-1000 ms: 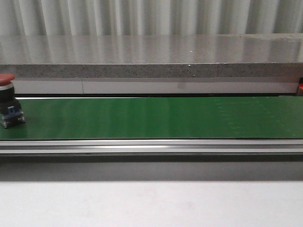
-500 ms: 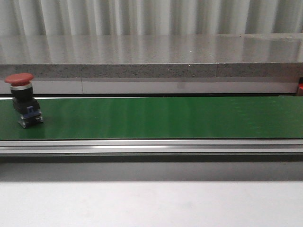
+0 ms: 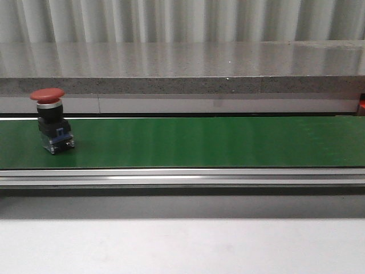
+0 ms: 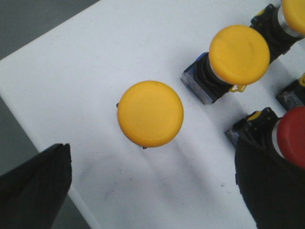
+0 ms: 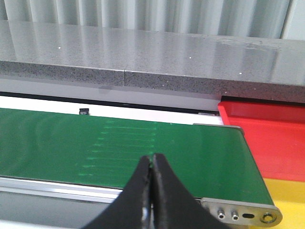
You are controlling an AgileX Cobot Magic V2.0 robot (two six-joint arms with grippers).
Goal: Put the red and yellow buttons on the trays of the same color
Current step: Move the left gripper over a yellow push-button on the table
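Riding the green belt (image 3: 199,142) upright, the red button (image 3: 51,121) could topple if we grab late; our right gripper (image 5: 152,167) is pressed together, left gripper (image 4: 152,191) spread.

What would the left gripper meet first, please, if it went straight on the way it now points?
Most likely the yellow button, which sits between its open fingers on the white surface. The red button lies beside one finger; depth is unclear.
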